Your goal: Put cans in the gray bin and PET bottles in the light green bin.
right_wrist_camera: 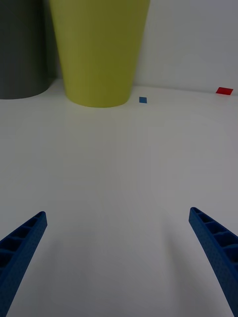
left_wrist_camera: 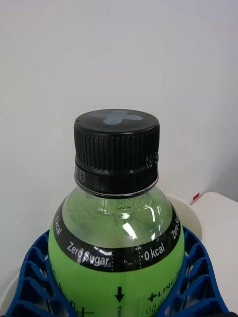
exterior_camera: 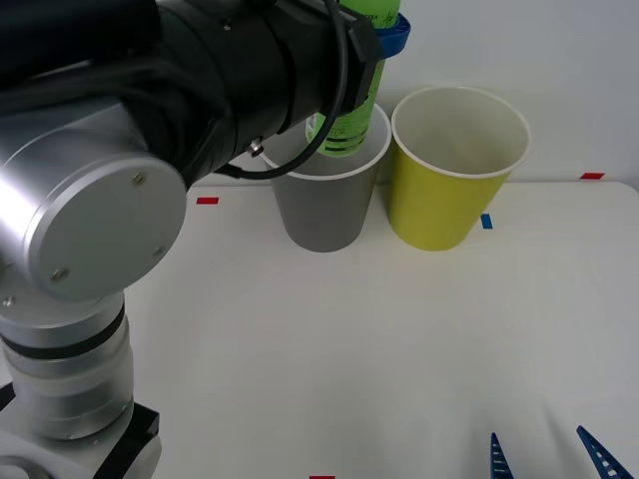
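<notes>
My left gripper (exterior_camera: 384,30) is shut on the PET bottle (exterior_camera: 349,105), a clear bottle with a bright green label. It hangs upright over the mouth of the gray bin (exterior_camera: 324,215), toward the side nearest the light green bin (exterior_camera: 439,200). In the left wrist view the blue fingers (left_wrist_camera: 34,277) hug the bottle (left_wrist_camera: 116,237) below its black cap (left_wrist_camera: 117,143). My right gripper (exterior_camera: 547,454) waits open near the table's front right edge, facing the light green bin (right_wrist_camera: 99,49) and gray bin (right_wrist_camera: 22,49). Cans are out of view.
The two bins stand side by side at the back of the white table (exterior_camera: 379,339), before a white wall. Red tape marks (exterior_camera: 207,201) and a blue mark (exterior_camera: 486,221) lie flat on the table. My bulky left arm (exterior_camera: 120,150) covers the left side.
</notes>
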You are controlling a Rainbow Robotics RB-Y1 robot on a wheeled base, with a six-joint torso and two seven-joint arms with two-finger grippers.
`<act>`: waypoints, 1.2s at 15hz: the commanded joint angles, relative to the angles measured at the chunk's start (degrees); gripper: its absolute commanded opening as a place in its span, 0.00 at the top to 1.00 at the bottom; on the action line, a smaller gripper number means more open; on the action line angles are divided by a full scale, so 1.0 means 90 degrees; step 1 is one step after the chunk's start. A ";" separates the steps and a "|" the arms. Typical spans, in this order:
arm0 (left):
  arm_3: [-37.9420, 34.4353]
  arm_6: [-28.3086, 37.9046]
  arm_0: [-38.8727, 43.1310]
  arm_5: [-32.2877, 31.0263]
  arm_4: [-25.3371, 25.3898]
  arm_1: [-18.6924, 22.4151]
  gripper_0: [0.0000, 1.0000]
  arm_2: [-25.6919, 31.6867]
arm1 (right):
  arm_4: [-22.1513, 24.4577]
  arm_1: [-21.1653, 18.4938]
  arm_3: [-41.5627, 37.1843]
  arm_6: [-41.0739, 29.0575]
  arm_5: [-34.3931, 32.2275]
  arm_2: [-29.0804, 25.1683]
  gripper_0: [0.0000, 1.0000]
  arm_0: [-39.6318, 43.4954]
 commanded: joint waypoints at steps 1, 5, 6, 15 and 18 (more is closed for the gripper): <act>0.1446 0.0007 -0.0691 -0.0897 0.0175 -0.0277 0.98 -0.0001 | -0.0001 0.0000 0.0000 0.0000 0.0000 0.0000 0.00 0.0000; 0.3311 -0.0091 -0.1394 -0.2078 0.0282 -0.0622 0.99 -0.0059 | -0.0001 0.0000 0.0000 0.0000 0.0000 0.0000 0.00 0.0000; 0.3741 -0.0101 -0.1541 -0.2469 0.0282 -0.0622 0.99 -0.0215 | -0.0001 0.0000 0.0000 0.0000 0.0000 0.0000 0.00 0.0000; 0.5938 -0.0179 -0.1912 -0.4871 0.0331 -0.0622 1.00 -0.0538 | -0.0001 0.0000 0.0000 0.0000 0.0000 0.0000 0.00 0.0000; 0.6270 -0.0003 -0.1912 -0.5428 0.0516 -0.0622 1.00 -0.0909 | -0.0001 0.0000 0.0000 0.0000 0.0000 0.0000 0.00 0.0000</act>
